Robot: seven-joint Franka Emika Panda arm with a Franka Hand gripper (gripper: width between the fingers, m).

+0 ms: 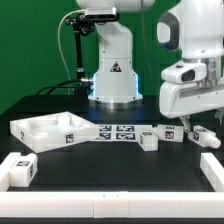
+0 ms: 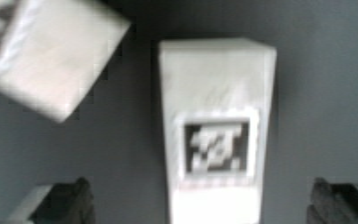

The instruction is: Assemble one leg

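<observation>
Dark fingertips [image 2: 60, 200] sit closest to the wrist camera, one on each side of the leg [image 2: 215, 110], which lies flat on the black table [image 2: 309, 90] with its long axis running away from the lens. One black-and-white tag on its upper face points at the camera. The gripper [image 2: 202, 205] is spread wide and has hold of nothing: a strip of bare table shows between the leg and each finger, so neither pad touches it. The fingertips are low, close to the table.

In the exterior view the same leg [image 1: 204, 137] lies toward the exterior view's right, directly under the gripper [image 1: 200, 125] and the white arm body above it.

A second white block [image 2: 43, 55] lies tilted near the leg's far end, apart from it. In the exterior view, two more blocks of the same kind [image 1: 148, 140] [image 1: 172, 133] lie just beside each other on the gripper's left-hand side as that camera sees it. Beyond them the marker board [image 1: 118, 133] lies flat, and then the large white tray-like panel [image 1: 45, 128]. Another tagged block [image 1: 20, 168] sits alone at the front on the exterior view's left, well apart from the rest, and a white rail [image 1: 212, 170] lies at the front right. The arm's base [image 1: 112, 75] stands at the back.
</observation>
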